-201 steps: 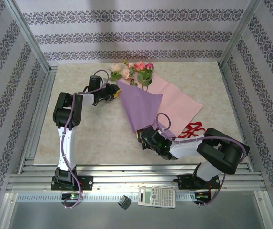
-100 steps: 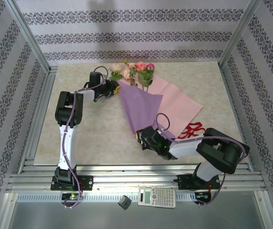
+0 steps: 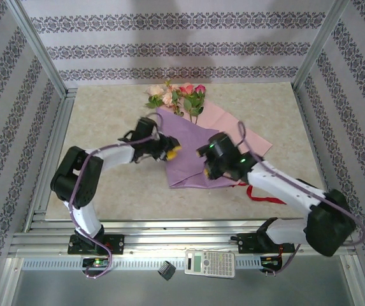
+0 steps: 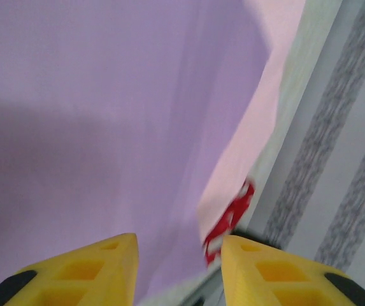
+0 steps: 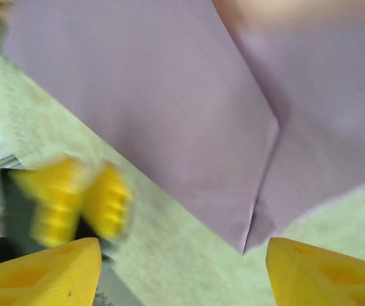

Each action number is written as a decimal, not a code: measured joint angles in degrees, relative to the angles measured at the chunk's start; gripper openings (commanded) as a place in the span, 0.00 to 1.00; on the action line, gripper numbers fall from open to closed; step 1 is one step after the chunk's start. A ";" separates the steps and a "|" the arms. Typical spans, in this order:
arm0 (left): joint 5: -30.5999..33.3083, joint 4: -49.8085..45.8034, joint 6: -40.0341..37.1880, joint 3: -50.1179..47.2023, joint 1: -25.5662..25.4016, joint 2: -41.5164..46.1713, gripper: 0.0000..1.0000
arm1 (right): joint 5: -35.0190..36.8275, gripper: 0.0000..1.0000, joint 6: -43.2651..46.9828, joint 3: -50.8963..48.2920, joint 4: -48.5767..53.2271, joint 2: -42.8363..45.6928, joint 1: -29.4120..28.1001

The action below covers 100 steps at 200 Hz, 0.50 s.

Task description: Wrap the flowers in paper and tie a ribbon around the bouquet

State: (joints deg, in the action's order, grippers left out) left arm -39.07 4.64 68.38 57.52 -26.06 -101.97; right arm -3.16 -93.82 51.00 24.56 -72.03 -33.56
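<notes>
Pink and cream flowers at the far middle of the table, stems under purple paper folded over them as a loose wrap. Low over the fold, left gripper, fingers apart and empty, probably to keep it down. Above the near corner, right gripper, spread wide, empty. Beside the paper, red ribbon, untied.

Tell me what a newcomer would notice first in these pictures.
The lilac paper folded over the stems at mid-table stands out first, with the flowers poking out at its far end. Both grippers hang over it with yellow fingers apart, the left gripper near its left edge and the right gripper near its near tip. A red ribbon lies beside the right arm.
</notes>
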 measured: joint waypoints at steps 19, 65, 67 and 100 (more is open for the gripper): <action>0.20 0.00 1.92 -2.29 -5.20 0.09 0.37 | -1.70 0.59 15.41 3.54 6.27 -0.26 14.71; 2.19 -0.13 4.59 -2.75 -7.41 -1.95 0.35 | -4.04 0.56 45.83 18.88 16.35 -22.14 37.62; 2.27 -0.15 4.59 -2.73 -7.45 -2.12 0.35 | -4.07 0.56 46.60 19.37 16.50 -23.02 38.05; 3.41 -0.44 4.98 -1.97 -8.74 -4.44 0.34 | -4.76 0.58 53.66 21.55 19.69 -28.96 41.90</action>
State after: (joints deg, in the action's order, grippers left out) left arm -35.66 4.21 73.36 55.55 -34.81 -106.41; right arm -7.92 -40.16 72.55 44.25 -100.99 8.34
